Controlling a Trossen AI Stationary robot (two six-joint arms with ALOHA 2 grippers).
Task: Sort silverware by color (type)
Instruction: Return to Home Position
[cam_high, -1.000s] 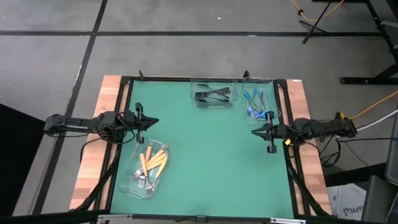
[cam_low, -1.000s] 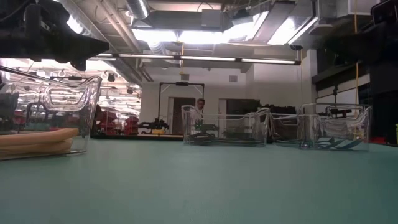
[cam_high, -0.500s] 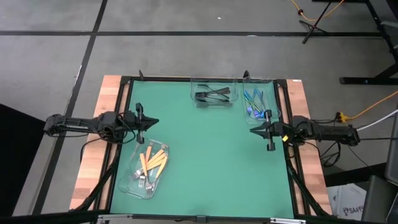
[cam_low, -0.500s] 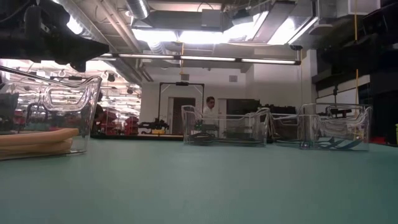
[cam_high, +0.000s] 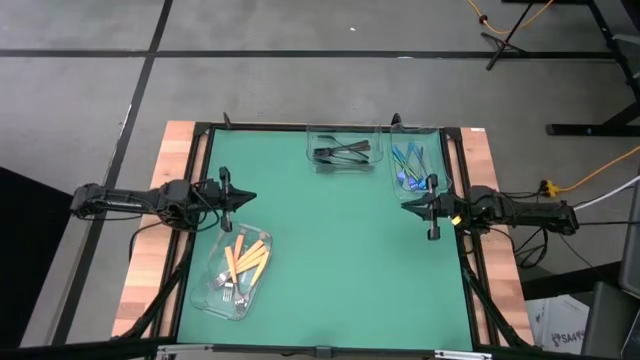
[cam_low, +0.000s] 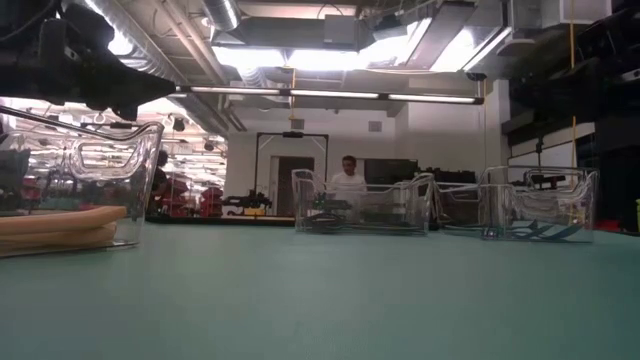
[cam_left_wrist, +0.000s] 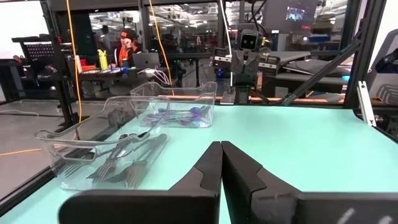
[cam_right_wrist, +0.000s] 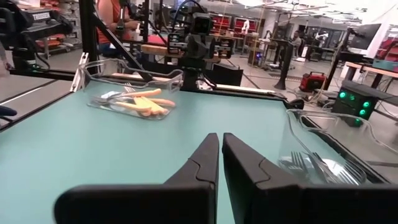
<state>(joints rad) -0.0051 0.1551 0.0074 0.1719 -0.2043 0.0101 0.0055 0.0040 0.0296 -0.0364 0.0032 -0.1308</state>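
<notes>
The silverware lies sorted in three clear trays. Orange-handled forks (cam_high: 245, 262) fill the tray near the table's left near side. Black utensils (cam_high: 342, 153) lie in the far middle tray, and blue ones (cam_high: 408, 163) in the far right tray. My left gripper (cam_high: 243, 197) hovers shut above the table's left edge, just beyond the orange tray. My right gripper (cam_high: 406, 209) hovers shut at the right edge, near the blue tray. Both point toward the table's middle and hold nothing.
The green mat (cam_high: 340, 260) lies open between the two grippers and the trays. Wooden rails (cam_high: 150, 240) and a black frame border the table. A person (cam_low: 347, 178) stands far off in the room behind.
My right arm has drawn slightly toward the table's far edge and a little inward, staying shut. The left arm has kept still. The person in the room behind has walked to the right.
</notes>
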